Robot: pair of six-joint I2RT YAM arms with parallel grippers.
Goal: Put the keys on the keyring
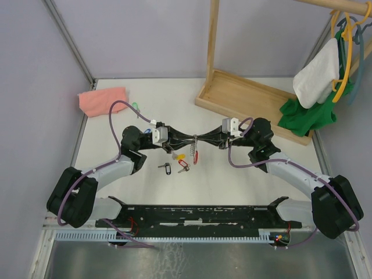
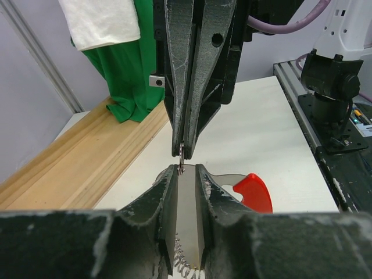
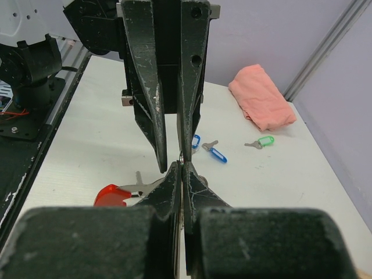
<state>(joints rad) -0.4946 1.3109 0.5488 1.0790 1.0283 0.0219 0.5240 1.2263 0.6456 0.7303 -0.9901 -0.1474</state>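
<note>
Keys (image 1: 165,168): at least five; keyring (image 1: 196,153): one.

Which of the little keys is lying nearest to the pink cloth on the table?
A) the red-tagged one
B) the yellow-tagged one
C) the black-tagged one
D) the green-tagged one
D: the green-tagged key lies a short way from the pink cloth, while the other three lie well away from it, farther down the table.
</note>
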